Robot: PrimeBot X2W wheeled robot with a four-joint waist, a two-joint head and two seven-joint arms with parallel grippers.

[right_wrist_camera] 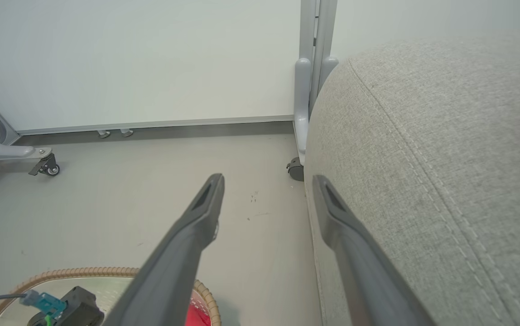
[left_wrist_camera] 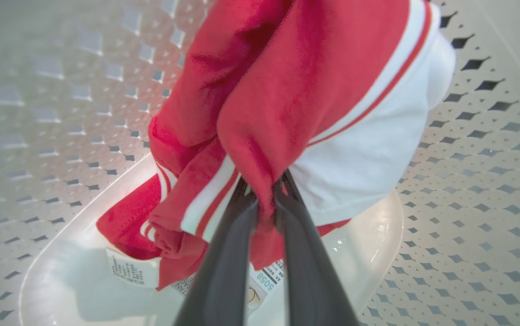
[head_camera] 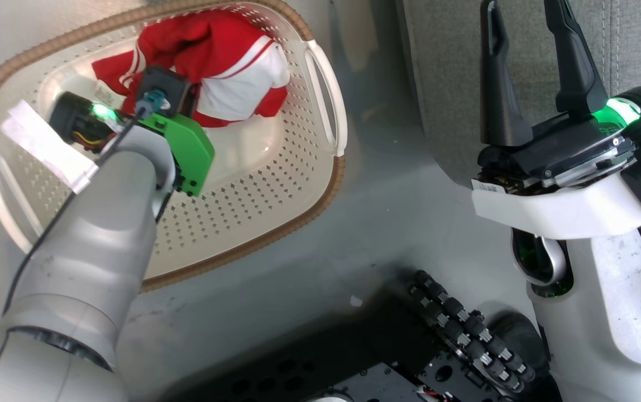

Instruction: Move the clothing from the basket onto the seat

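Note:
The red clothing (head_camera: pixel 225 61) with white stripes and a white panel lies bunched inside the cream basket (head_camera: pixel 276 190) at the upper left of the head view. My left arm reaches down into the basket, and my left gripper (left_wrist_camera: pixel 264 192) is shut on a fold of the red clothing (left_wrist_camera: pixel 287 90), which hangs around the fingers just above the basket's bottom (left_wrist_camera: pixel 368 240). A paper label (left_wrist_camera: pixel 267 280) shows under the cloth. My right gripper (head_camera: pixel 527 22) stands open, empty, against the grey seat (head_camera: pixel 449 72). In the right wrist view that gripper (right_wrist_camera: pixel 267 185) sits beside the seat (right_wrist_camera: pixel 445 149).
Grey floor (head_camera: pixel 398 223) runs between the basket and the seat. A white paper tag (head_camera: pixel 41 145) sits by my left wrist. My wheeled base (head_camera: pixel 454 318) is at the bottom. A wall (right_wrist_camera: pixel 151 59), a grey post on a caster (right_wrist_camera: pixel 307 90) and another caster (right_wrist_camera: pixel 45 167) stand beyond.

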